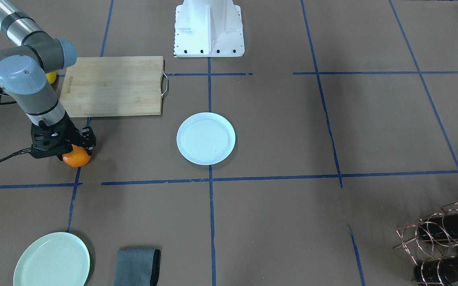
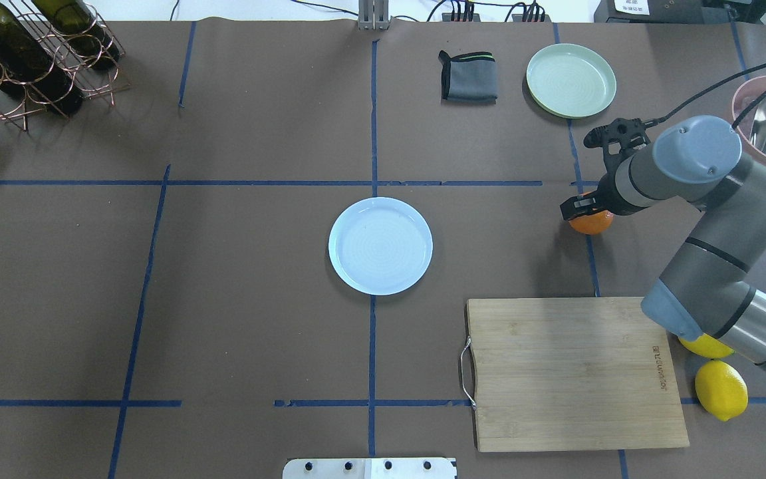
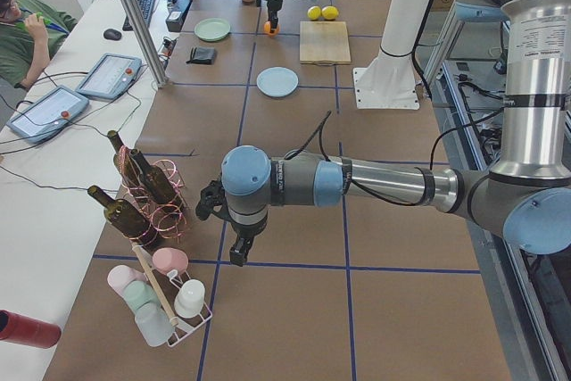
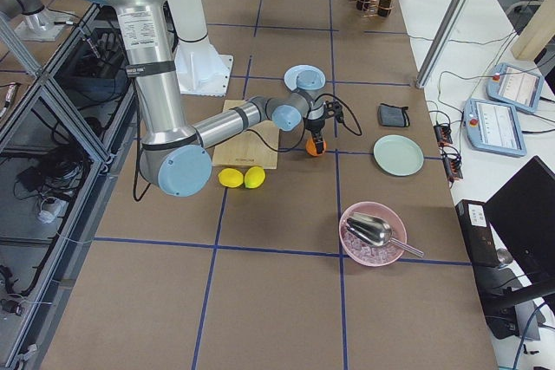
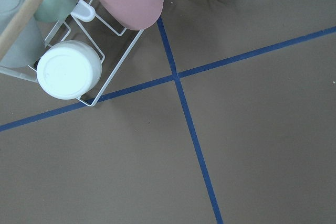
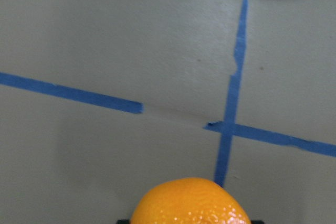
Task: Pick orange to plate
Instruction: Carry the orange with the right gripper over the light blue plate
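At the table's far left end, the left gripper (image 3: 236, 252) hangs beside the wine-bottle rack (image 3: 147, 194); its jaws stand wide open. The plate (image 2: 380, 245) lies empty at the table's centre. Well to its right, the orange (image 2: 594, 223) sits on a blue tape line (image 2: 589, 263), directly under the right gripper (image 2: 586, 210). That gripper's fingers straddle the orange and have closed on it. The right arm is much the nearer, and the carry would run leftward in the overhead view.

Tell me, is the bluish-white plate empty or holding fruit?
Empty. The plate shows only its bare surface; the orange is apart, at the right gripper.
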{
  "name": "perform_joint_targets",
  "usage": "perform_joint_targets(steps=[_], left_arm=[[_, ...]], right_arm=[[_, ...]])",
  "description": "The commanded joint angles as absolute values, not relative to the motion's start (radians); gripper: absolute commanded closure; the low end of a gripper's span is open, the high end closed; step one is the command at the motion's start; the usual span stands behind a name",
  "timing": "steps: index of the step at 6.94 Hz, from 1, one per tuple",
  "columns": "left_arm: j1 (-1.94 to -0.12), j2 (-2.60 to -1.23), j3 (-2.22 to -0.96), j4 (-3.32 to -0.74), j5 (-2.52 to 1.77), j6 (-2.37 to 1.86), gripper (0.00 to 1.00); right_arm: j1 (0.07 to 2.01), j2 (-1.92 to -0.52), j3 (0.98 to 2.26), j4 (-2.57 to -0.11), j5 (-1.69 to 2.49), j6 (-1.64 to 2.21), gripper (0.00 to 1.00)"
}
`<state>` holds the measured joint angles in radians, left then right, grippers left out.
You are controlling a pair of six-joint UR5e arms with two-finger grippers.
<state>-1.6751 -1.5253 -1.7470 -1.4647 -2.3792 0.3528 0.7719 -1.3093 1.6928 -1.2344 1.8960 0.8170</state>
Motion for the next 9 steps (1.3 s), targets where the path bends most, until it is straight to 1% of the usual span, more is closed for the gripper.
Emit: perform_joint_targets(steps=[1,2,3,4,5,6,8,9], left_arm=[[-1.675,-1.523,-1.755,-1.465,-2.379,0.351,0.00],[-1.675,-1.525,-1.755,-1.465,-2.379,0.351,0.00],[-1.675,-1.525,-1.755,-1.465,-2.379,0.351,0.00],[-1.675,-1.525,-1.756,-1.465,-2.379,0.351,0.00],[-1.675,-1.525,-1.756,-1.465,-2.379,0.351,0.00],[-1.675,-1.525,-1.756,-1.465,-2.379,0.351,0.00],[-1.675,-1.522,-1.756,-1.465,-2.379,0.351,0.00],[-1.675,-1.520,-1.758,-1.465,-2.379,0.351,0.00]], right_arm=[[0.708,-1.084,1.697,-1.433,1.885,0.995,0.78],[0.656,-0.972,1.694,-1.547,1.834,1.082,0.75],[0.599,-0.894,1.668,-1.580,1.753,1.156,0.71],[0.551,-0.796,1.578,-1.610,1.711,1.211,0.65],[0.501,-0.713,1.472,-1.614,1.622,1.253,0.56],[0.467,-0.671,1.412,-1.614,1.605,1.297,0.53],[0.422,-0.661,1.384,-1.623,1.557,1.319,0.50],[0.416,-0.666,1.384,-1.628,1.555,1.321,0.38]])
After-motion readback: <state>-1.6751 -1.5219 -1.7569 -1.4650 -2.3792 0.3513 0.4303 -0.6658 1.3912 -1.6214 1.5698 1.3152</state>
